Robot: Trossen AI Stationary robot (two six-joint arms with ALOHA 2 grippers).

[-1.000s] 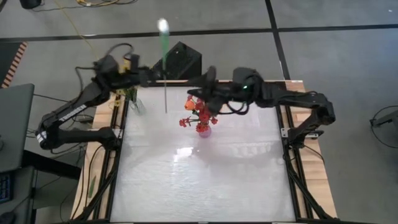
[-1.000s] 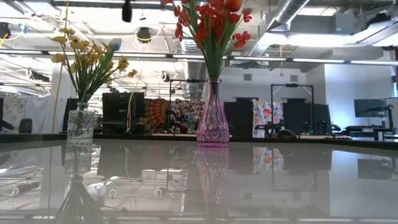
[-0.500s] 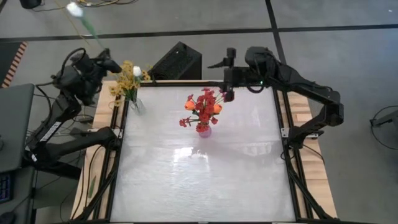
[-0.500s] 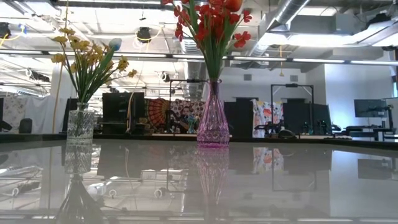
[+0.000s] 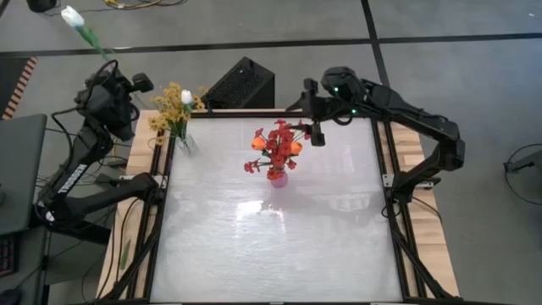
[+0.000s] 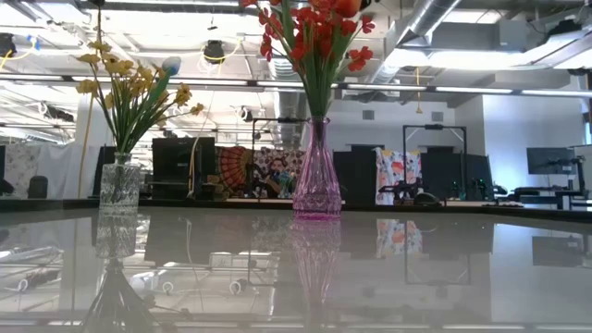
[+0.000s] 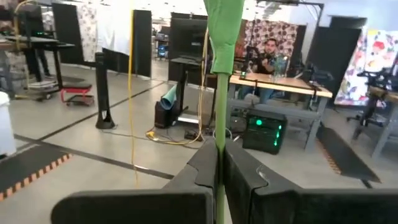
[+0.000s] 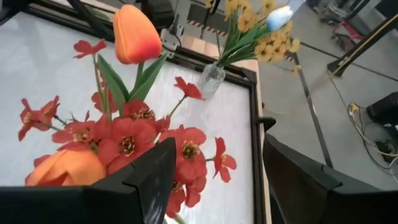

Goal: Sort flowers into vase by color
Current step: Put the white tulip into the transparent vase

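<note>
beyond the table's (image 5: 271, 246) far-left corner, the left gripper (image 7: 219, 163) pinches a white flower (image 5: 74, 18) stem, probably best lowered upright into the clear vase (image 5: 185, 142); the right gripper (image 8: 214, 168) hangs spread.

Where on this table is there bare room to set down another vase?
The table is bare across its near half and right side, below the pink vase. It is crowded at the far-left corner by the clear vase and mid-back, where the right end effector hovers.
</note>
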